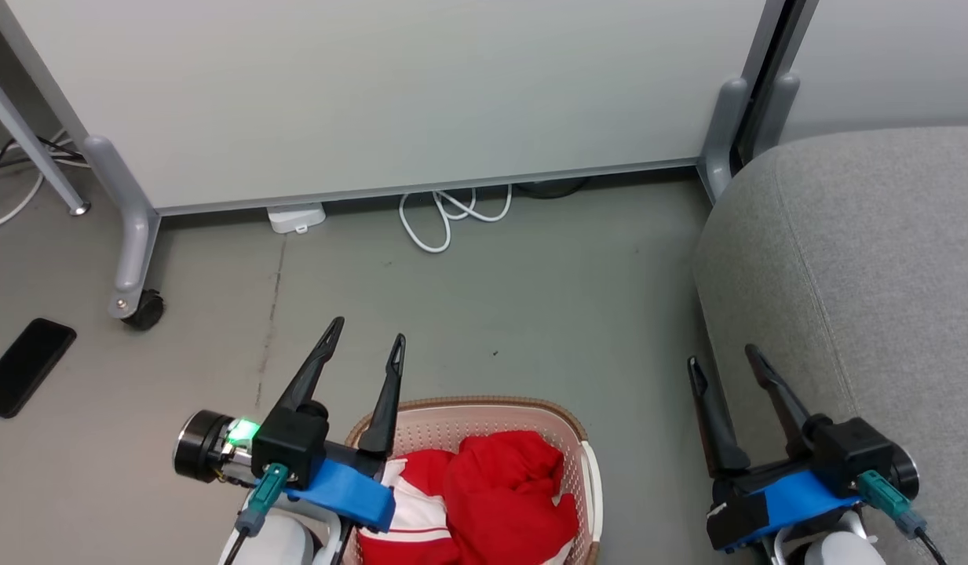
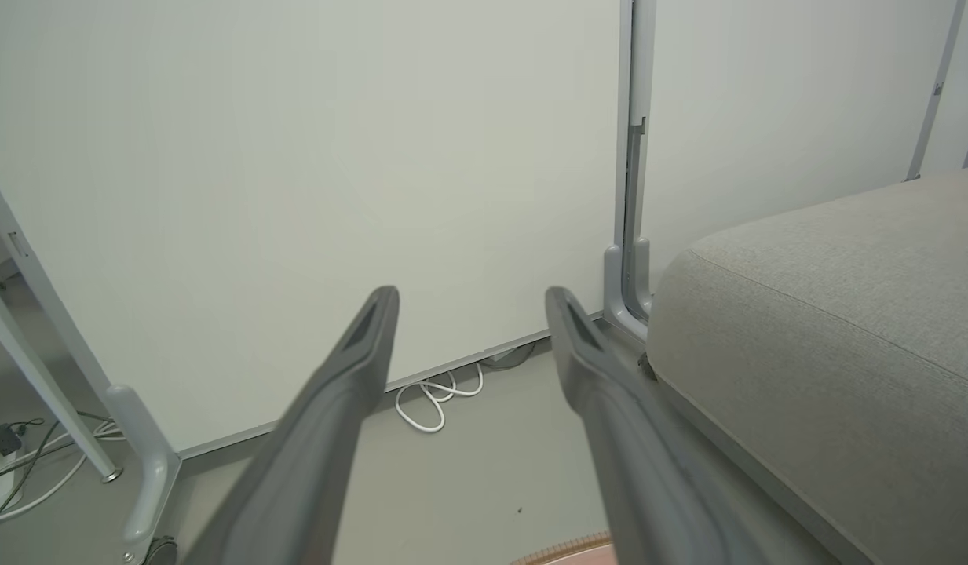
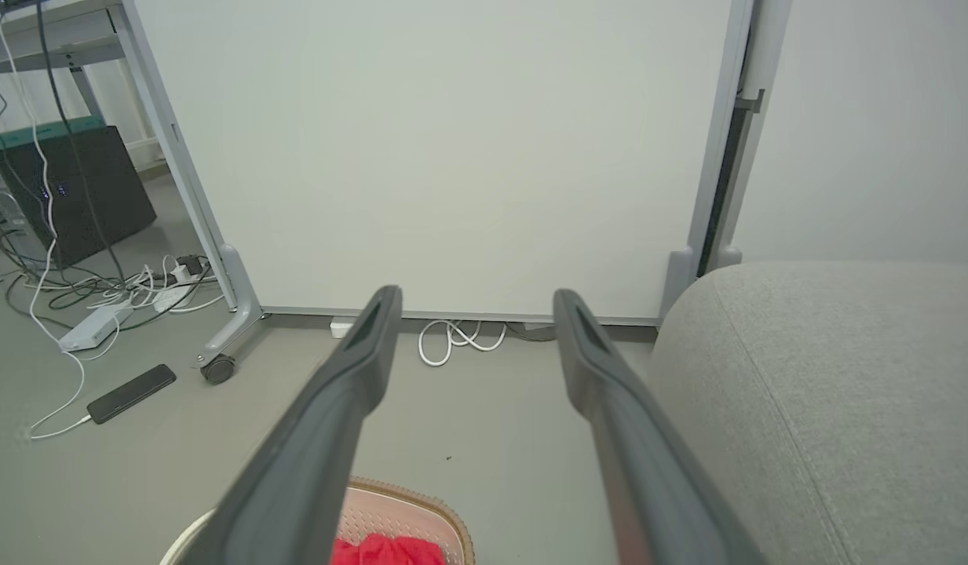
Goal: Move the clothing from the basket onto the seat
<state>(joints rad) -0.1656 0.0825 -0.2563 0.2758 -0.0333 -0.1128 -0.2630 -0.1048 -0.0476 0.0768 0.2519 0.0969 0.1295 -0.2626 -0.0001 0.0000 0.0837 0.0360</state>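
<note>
No readable text, label, brand, number or sign on any surface here.

The right gripper has its two dark fingers spread wide, with nothing between them. At 6 o'clock, partly behind the left finger, sits the basket with red clothing inside. The grey seat takes up 4 o'clock, apart from the basket. A white partition panel stands at 12 o'clock, with a coiled white cable at its foot. At 8 o'clock a dark phone lies on the floor near a caster.
</note>
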